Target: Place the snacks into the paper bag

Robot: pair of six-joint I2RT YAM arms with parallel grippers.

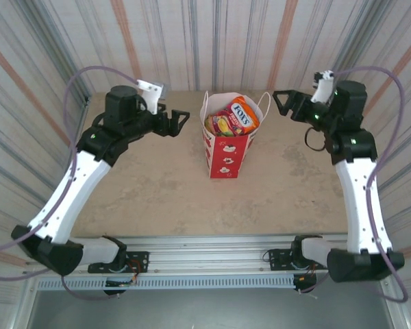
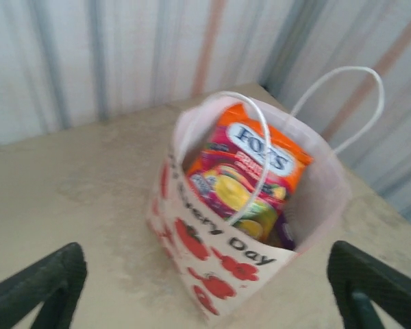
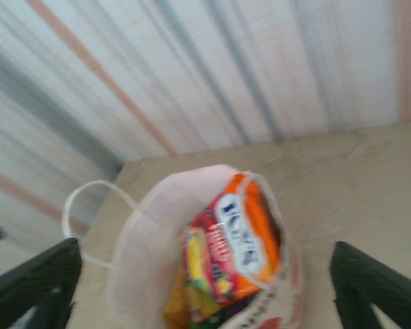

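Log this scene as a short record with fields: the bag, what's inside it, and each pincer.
bag: paper bag, upright on the table, between the two arms
contents: FOX'S packet on top, poking above the rim; purple packet beneath it, mostly hidden
left arm: left pincer open, holding nothing, left of the bag, apart from it
right arm: right pincer open, holding nothing, right of the bag, apart from it

Pale mottled tabletop [image 1: 157, 192], striped walls [image 1: 212, 41] rising behind and beside it, a metal rail [image 1: 212, 245] along its near edge.
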